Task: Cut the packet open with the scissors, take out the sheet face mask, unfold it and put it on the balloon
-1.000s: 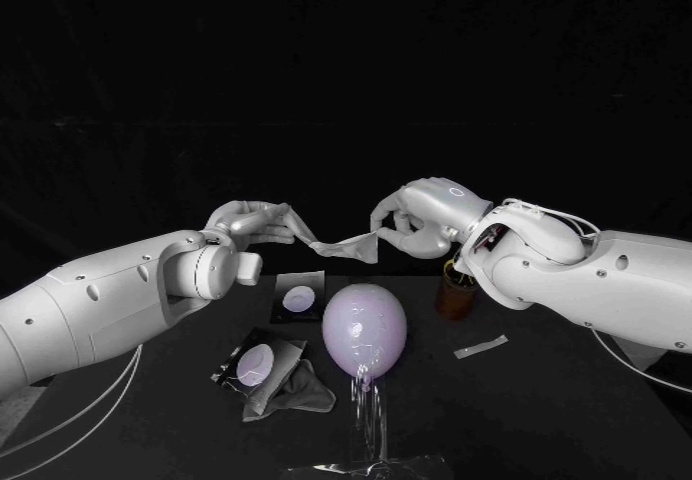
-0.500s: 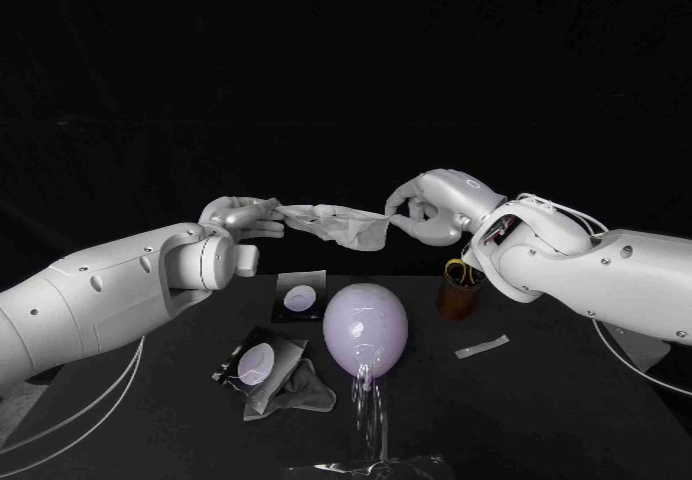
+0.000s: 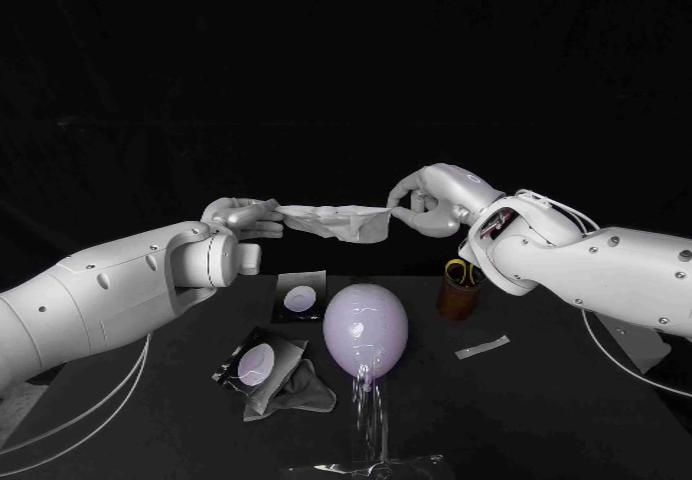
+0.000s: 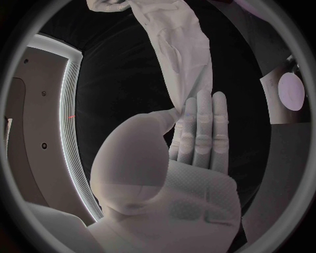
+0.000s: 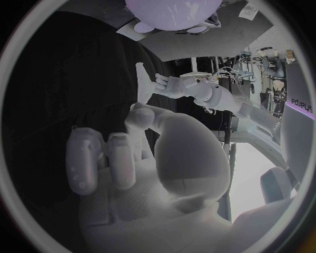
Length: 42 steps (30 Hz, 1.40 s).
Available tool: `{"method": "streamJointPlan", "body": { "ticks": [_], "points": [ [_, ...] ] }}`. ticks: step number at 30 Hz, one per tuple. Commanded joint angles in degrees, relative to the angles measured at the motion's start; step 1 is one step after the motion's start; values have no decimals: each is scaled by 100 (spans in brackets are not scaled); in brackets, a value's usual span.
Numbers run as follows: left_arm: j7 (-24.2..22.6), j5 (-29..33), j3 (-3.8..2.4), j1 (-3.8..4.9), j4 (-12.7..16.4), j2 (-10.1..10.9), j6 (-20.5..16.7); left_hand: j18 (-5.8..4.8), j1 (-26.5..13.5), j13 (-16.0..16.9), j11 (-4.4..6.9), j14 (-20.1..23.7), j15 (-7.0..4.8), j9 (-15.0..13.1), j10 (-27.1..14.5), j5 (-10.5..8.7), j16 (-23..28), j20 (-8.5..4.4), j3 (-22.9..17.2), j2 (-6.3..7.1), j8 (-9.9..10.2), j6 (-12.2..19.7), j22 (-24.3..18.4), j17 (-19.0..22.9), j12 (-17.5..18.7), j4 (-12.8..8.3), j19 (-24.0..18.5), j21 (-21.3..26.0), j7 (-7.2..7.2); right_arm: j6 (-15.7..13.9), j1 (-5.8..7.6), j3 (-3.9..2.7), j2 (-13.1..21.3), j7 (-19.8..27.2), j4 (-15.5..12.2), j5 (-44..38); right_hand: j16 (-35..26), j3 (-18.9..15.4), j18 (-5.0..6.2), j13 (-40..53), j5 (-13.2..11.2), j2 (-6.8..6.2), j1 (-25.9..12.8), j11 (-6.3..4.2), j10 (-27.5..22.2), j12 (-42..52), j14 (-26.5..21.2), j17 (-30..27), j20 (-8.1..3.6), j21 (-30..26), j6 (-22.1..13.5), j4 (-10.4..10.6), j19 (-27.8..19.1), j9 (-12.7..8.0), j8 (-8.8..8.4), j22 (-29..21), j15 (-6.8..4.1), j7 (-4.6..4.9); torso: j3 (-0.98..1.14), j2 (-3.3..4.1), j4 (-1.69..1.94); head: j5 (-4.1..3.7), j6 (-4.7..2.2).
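Your left hand (image 3: 242, 217) pinches one end of the sheet face mask (image 3: 339, 220), your right hand (image 3: 418, 198) the other. It stretches between them (crumpled, sagging slightly), up in the air beyond the balloon (image 3: 364, 328).

In the head view I lose both ends of the sheet mask (image 3: 339, 222) inside the left hand (image 3: 245, 217) and right hand (image 3: 418, 200). The right arm (image 3: 577, 262) overlaps the cup (image 3: 457, 297); I can still see yellow scissor handles sticking out of it. The right wrist view's rim clips the balloon (image 5: 173, 9).
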<state>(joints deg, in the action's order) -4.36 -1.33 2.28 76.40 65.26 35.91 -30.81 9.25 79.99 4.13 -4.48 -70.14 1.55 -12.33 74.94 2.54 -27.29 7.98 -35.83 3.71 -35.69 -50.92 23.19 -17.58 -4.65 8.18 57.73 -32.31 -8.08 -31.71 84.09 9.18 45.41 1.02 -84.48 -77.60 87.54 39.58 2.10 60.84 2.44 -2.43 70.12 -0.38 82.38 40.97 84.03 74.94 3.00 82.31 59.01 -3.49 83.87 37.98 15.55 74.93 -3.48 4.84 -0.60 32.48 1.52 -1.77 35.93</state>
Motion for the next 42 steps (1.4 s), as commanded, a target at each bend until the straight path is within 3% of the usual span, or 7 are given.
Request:
{"method": "streamJointPlan", "body": {
  "ticks": [1,10,24,31,42],
  "points": [
    [33,20,-7,27,-5,-30,-111,99,5,9,-3,-54,-11,-972,45,22,-24,-16,-69,42,-15,0,17,-11,34,-21,-26,-37,13,-15,0,-3,-61,58,102,280,31,43,-35,6,35,19,60,0,25,-27,518,1238,-29,8,87,4,218,155,154,1276,-25,-61,-1,5,6,3,3],
    [53,17,-7,49,-22,-80,-91,98,-5,10,-1,-66,-14,-979,49,21,-26,-24,-93,62,-9,-5,55,-32,37,-30,-45,-85,14,20,-5,-4,-182,86,220,407,29,48,-29,1,35,21,62,-1,23,-37,517,1237,-30,-15,84,3,206,156,153,1269,-27,-62,-3,-1,3,-4,12],
    [102,-11,-1,55,-95,-89,-4,99,-58,9,5,-190,-39,-1001,49,22,-117,-52,-169,100,29,-12,217,-152,52,-43,-95,-296,17,-47,15,-25,-265,148,290,632,24,58,-27,3,35,24,66,-2,20,-37,515,1231,-31,-22,77,0,202,157,153,1267,-28,-62,-3,-3,1,-33,-34],
    [126,-41,10,54,-140,-93,38,112,-101,8,25,-457,-93,-1018,33,21,-445,-103,-212,117,61,-15,401,-369,63,-46,-48,-562,29,-6,58,-41,-319,156,306,719,24,62,-28,3,35,25,68,-2,19,-38,515,1231,-32,-19,75,-2,204,157,152,1268,-29,-62,-1,-5,2,-44,-59],
    [149,-132,88,52,-187,-141,170,97,-140,6,16,-347,-87,-1038,4,21,-625,-119,-264,138,95,-8,550,-537,71,-44,-160,-740,22,396,224,-60,-459,38,378,835,23,66,-25,3,35,25,70,-3,18,-39,515,1229,-33,-31,72,-4,198,157,152,1264,-30,-62,-1,-6,-4,-63,-94]
  ]
}}
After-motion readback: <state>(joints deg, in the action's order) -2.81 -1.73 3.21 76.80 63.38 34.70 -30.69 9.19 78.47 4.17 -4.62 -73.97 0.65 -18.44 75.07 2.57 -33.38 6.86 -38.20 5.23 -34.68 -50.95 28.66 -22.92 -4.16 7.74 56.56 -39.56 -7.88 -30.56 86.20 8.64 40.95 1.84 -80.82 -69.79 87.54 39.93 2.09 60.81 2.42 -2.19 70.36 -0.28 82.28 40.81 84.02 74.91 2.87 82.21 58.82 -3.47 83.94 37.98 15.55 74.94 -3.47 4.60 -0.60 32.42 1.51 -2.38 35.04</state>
